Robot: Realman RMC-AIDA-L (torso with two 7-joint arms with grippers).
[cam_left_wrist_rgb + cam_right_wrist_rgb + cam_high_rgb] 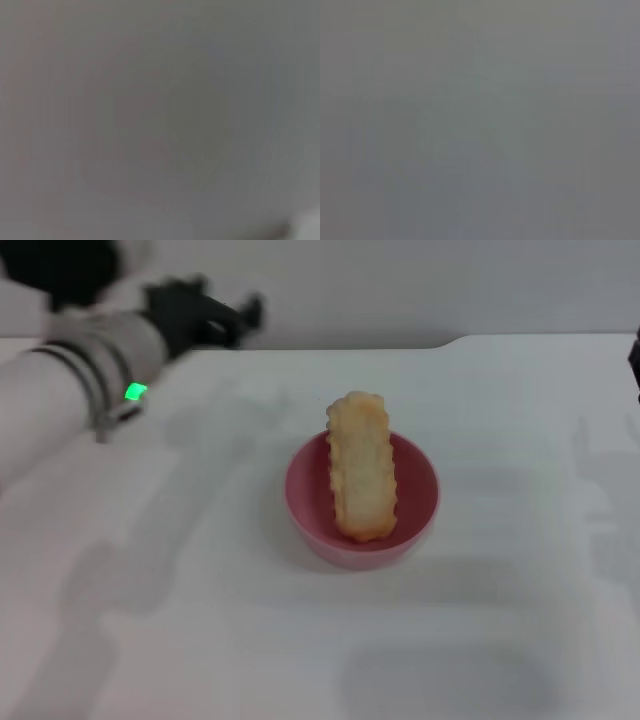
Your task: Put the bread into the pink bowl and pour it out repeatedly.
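- White tabletop (200,640); pale wall behind its far edge.
- Left gripper (235,318): raised above the far left corner, holding nothing; jaw state cannot be told.
- Right gripper (634,358): a dark sliver at the right edge; state cannot be told.
- Bread (361,468): lying in the pink bowl (305,502), mid-tabletop, far end overhanging the rim.

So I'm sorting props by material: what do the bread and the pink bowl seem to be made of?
The bread looks like a moulded toy, probably plastic or foam: uniform pale golden surface, regular bumpy edges. It rests in the pink bowl, one end propped over the far rim. The bowl looks plastic: smooth, even pink, thin plain rim. Neither is certain from looks alone.
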